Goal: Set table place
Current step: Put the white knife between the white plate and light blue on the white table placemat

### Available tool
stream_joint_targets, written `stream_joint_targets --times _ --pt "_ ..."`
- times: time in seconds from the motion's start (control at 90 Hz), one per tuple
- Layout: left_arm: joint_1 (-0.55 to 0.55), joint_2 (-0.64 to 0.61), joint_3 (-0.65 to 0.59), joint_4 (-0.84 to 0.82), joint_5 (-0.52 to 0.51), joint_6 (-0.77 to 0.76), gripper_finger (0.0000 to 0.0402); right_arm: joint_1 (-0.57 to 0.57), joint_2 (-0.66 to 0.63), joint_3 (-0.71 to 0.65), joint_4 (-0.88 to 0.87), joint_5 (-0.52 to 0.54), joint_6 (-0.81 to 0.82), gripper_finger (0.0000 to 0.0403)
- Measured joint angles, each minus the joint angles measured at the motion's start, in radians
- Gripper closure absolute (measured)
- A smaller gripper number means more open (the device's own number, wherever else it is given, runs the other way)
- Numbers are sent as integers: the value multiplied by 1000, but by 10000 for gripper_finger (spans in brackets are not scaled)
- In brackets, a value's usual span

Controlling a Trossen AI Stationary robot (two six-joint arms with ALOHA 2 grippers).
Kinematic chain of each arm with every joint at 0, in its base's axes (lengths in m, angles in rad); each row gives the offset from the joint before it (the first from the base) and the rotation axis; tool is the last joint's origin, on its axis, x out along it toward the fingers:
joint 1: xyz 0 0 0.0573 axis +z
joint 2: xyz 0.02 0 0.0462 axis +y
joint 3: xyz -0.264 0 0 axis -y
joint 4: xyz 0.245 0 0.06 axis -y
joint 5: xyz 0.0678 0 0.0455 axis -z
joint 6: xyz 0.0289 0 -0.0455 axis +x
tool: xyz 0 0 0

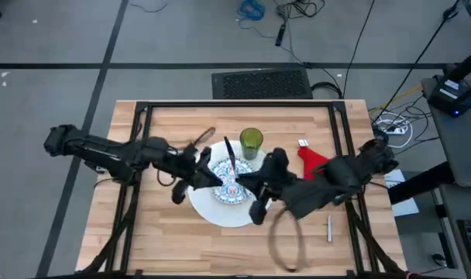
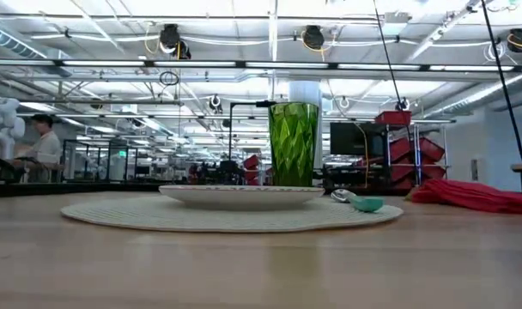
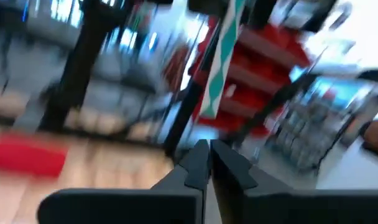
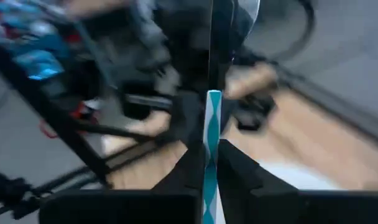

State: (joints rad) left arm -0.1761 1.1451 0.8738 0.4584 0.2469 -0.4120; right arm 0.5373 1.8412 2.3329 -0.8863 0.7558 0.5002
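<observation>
Over the middle of the high view, above the small blue-and-red patterned plate [image 1: 229, 186], the two tools meet. The right tool [image 1: 255, 190] comes in from the picture's right and the left tool [image 1: 198, 172] from its left, with the plate between them.

The right tool is clamped on a slim teal-and-white striped utensil [image 4: 212, 143]. In the right wrist view its long axis runs straight out between the fingers [image 4: 232, 163], in line with them. I cannot tell what kind of utensil it is, as its working end is hidden.

The left tool's fingers [image 3: 198, 167] are pressed nearly together, with nothing visible between them. The same striped piece stands just beyond their tips in the left wrist view, so that tool points at it without touching it.

The setting sits mid-bench on the light wooden bench [image 1: 166, 240].
- The plate rests on a large white round woven placemat.
- The green faceted tumbler [image 1: 251, 139] is toward the upper edge of the frame.
- The red cloth napkin [image 1: 313, 163] lies to the right.
- A small silver piece of cutlery [image 1: 328, 229] lies at lower right.

I judge the right arm should place the utensil, since it already holds it. It would lay it lengthwise beside the plate, while the left tool draws clear.
</observation>
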Motion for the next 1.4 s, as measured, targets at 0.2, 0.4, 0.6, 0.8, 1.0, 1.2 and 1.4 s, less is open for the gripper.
stream_joint_targets --times 0.2,0.4,0.6,0.8,1.0,1.2,1.4 --pt "-3 21 35 173 18 -17 394 -13 -26 0 256 -151 -344 396" --pt "-32 54 150 173 100 82 342 -70 -24 0 352 -466 -442 396" --pt "-36 117 227 164 193 78 275 -119 -17 0 438 -683 -495 396" --pt "-43 181 289 170 297 51 230 -163 -4 -1 497 -858 -489 396" --pt "-55 230 337 172 343 51 217 -173 15 -1 524 -890 -488 396" --pt "-55 264 354 170 360 25 217 -184 38 -1 523 -894 -486 396" --pt "-62 274 362 190 394 25 217 -195 54 -1 545 -905 -474 396"
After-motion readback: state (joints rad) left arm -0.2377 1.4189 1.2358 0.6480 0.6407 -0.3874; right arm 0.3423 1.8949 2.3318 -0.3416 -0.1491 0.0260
